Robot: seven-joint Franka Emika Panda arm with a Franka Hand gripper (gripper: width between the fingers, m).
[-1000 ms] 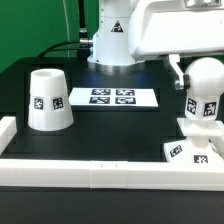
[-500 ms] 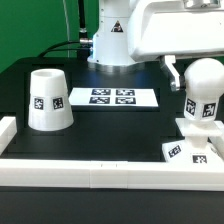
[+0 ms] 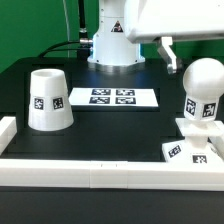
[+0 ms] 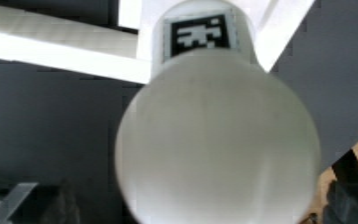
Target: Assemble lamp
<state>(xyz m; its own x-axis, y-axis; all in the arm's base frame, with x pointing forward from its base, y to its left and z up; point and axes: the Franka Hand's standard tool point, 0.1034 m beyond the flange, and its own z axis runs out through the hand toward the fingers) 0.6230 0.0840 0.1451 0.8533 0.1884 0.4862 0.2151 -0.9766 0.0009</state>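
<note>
Right now the gripper (image 3: 192, 50) hangs released just above the bulb post (image 3: 204, 95). The one finger (image 3: 168, 56) that shows in the exterior view stands clear of the rounded head, on the exterior view's left of it. In the wrist view the bulb post (image 4: 211, 150) fills the middle, seen from above its dome with its tag beyond, and nothing is pinched between the jaws.

The bulb post stands upright on the base (image 3: 184, 150), at the exterior view's right and near the long white rail (image 3: 100, 172) along the front of the surface (image 3: 120, 125). Whether the post is fully seated in the base cannot be told from here.

That is the first risk, as I judge it. If the joint is only part-way home, a brush from the finger as the arm moves sideways could tilt or loosen the post, since the clearance around the dome looks small. A sideways departure before enough height is gained would cause exactly that.

Further out lies the marker board (image 3: 112, 97), and well apart, at the exterior view's left, sits the shade (image 3: 47, 100), wide end down and open end up. Its tapered, smooth wall could slip from a pinch. Brought over off-centre, its rim could catch the dome and shove post and base along the surface rather than settle around the post.
</note>
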